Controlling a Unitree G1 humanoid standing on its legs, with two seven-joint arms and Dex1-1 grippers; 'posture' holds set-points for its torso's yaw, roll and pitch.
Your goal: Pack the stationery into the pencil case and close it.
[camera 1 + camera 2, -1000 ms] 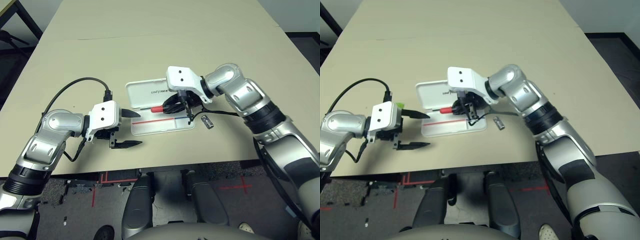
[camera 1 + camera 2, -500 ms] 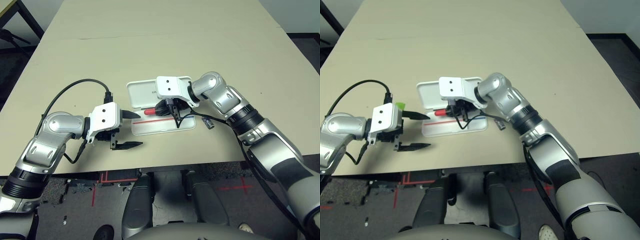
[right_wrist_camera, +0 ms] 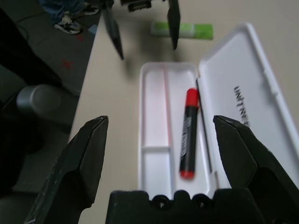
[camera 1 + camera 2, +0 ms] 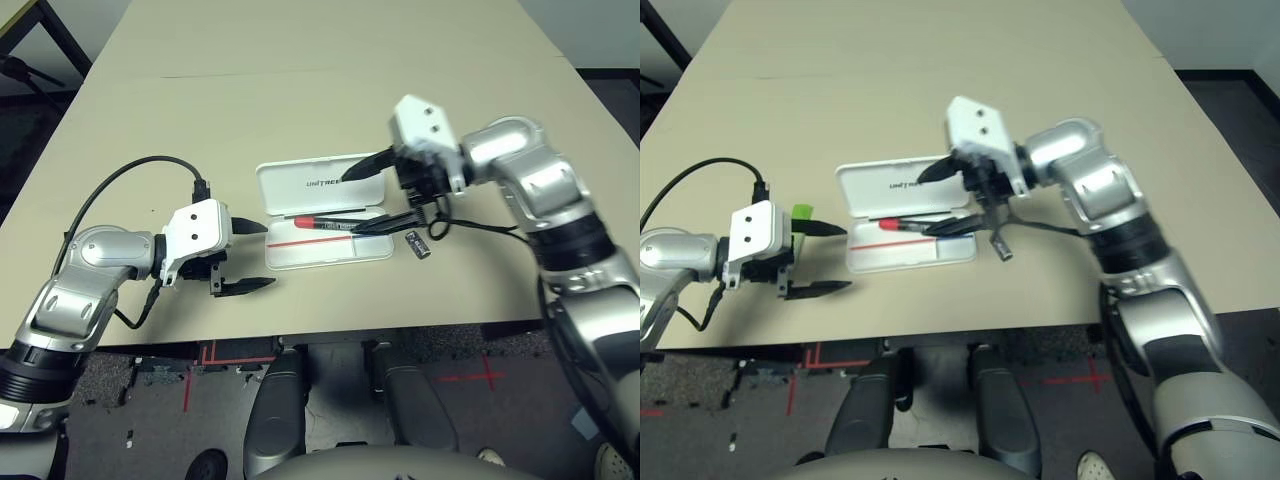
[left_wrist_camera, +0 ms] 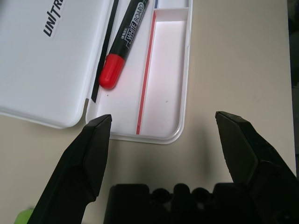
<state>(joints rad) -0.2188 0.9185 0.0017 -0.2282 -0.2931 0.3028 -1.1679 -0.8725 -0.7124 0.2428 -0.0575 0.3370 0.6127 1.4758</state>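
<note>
Lying in open pencil case (image 4: 345,252), seemingly loose: marker (image 4: 325,222)

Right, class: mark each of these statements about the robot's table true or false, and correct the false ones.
1. The pencil case lies open. True.
2. The red marker lies inside the case's tray. True.
3. The right hand is shut on the marker. False: it is open above the case, holding nothing.
4. The green stick is already in the case. False: it lies on the table beside the left hand.
5. The small dark-grey piece sits on the table outside the case. True.
6. The left hand is closed. False: its fingers stand wide apart.
</note>
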